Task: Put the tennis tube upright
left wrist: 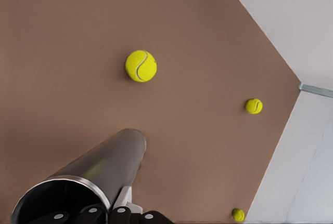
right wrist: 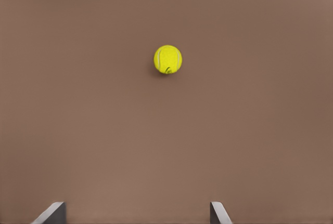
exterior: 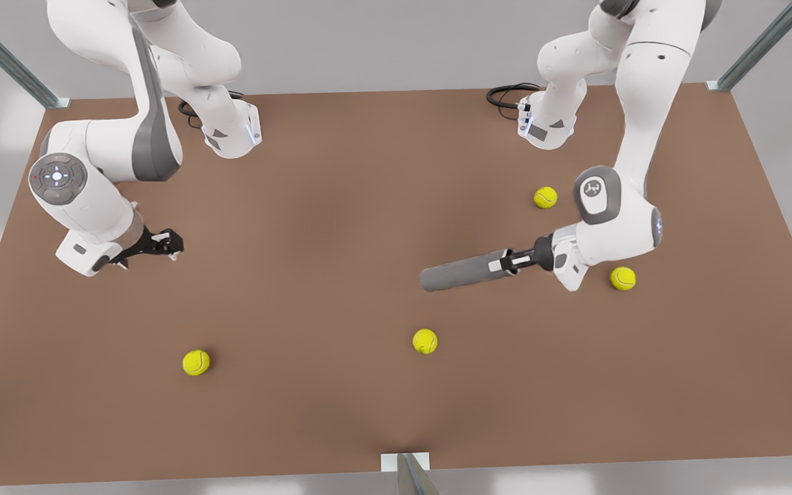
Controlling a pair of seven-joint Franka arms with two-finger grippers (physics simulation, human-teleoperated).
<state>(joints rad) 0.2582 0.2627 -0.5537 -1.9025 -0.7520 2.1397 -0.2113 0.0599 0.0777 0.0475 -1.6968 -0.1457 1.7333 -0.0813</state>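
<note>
Going left to right in the front view: the right gripper hangs over the brown table at about 9 o'clock of the scene, holding nothing. Its fingertips sit wide apart in the right wrist view, cut off by the frame edge. A tennis ball lies at 7 o'clock, another ball near 6 o'clock.

The tennis tube is right of centre, lying roughly horizontal, not upright. The left gripper is clamped on its end at 3 o'clock; finger contact is hard to make out. The tube's near end is partly cropped in the left wrist view. Two more balls flank that arm, the far ball and the near ball.
</note>
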